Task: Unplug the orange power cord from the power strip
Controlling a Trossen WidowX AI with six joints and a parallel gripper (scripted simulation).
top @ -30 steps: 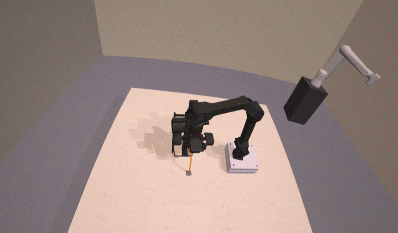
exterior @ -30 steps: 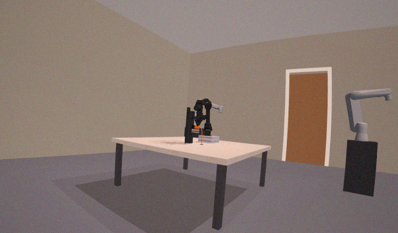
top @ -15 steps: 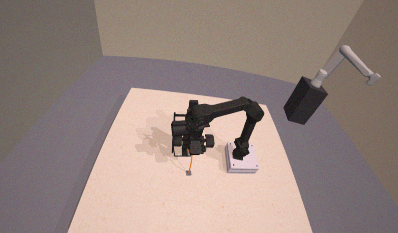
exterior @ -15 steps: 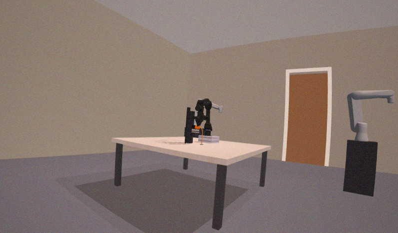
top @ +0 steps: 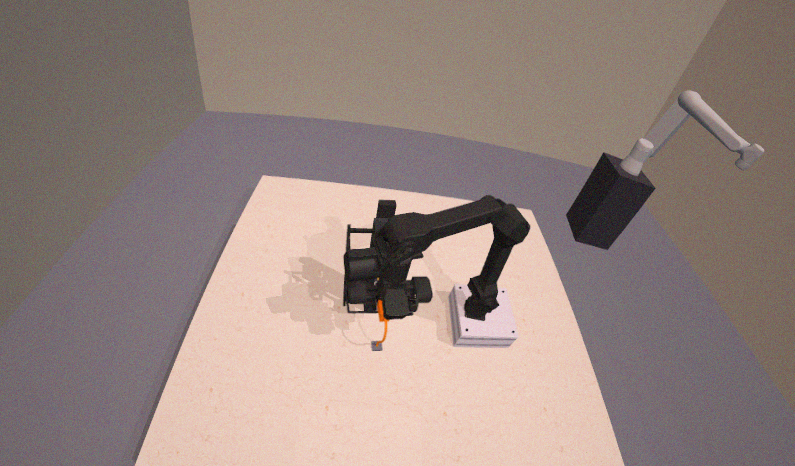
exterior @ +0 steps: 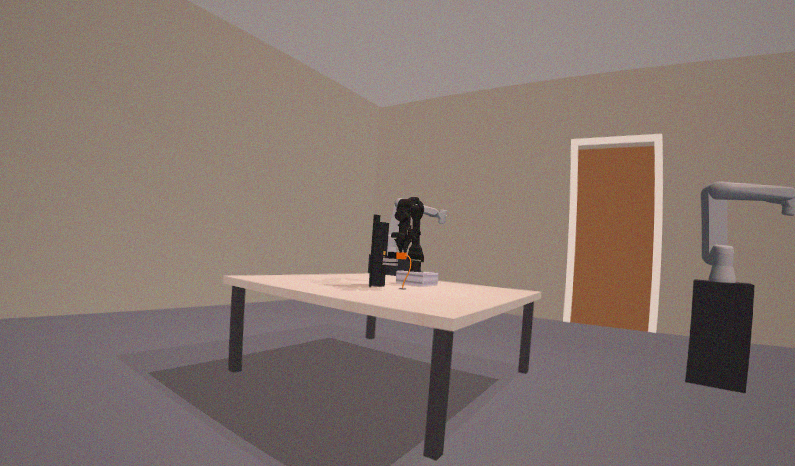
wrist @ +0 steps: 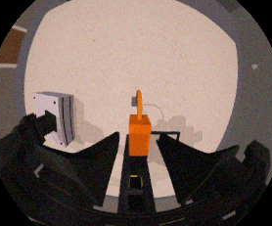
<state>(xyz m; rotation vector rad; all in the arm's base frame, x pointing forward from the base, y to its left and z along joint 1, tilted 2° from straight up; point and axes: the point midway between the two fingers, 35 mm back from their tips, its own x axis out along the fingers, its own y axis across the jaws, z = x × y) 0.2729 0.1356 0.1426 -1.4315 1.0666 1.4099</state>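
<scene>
In the wrist view the end effector (wrist: 140,147) stands with its 2 fingers apart, and pale gaps show on both sides of the orange plug (wrist: 139,136), so nothing looks clamped; the plug sits in the centre of that frame, between the fingers but not touching them as far as can be seen. The orange cord (top: 382,324) runs from the plug down to a small grey end piece (top: 377,346) lying on the worktop (top: 272,376), just below the centre of the top view. The dark power strip (exterior: 377,251) stands upright at the middle of the exterior view, with the plug (exterior: 400,255) just to its right. Whether the prongs are fully out of the socket cannot be told, because the arm covers that joint in the top view and the exterior view is too small. My judgement is that the pull and the opening of the fingers are largely done. What seems left is 1 step: backing the end effector away until it is well apart from plug, cord and strip, without brushing the plug sideways.
</scene>
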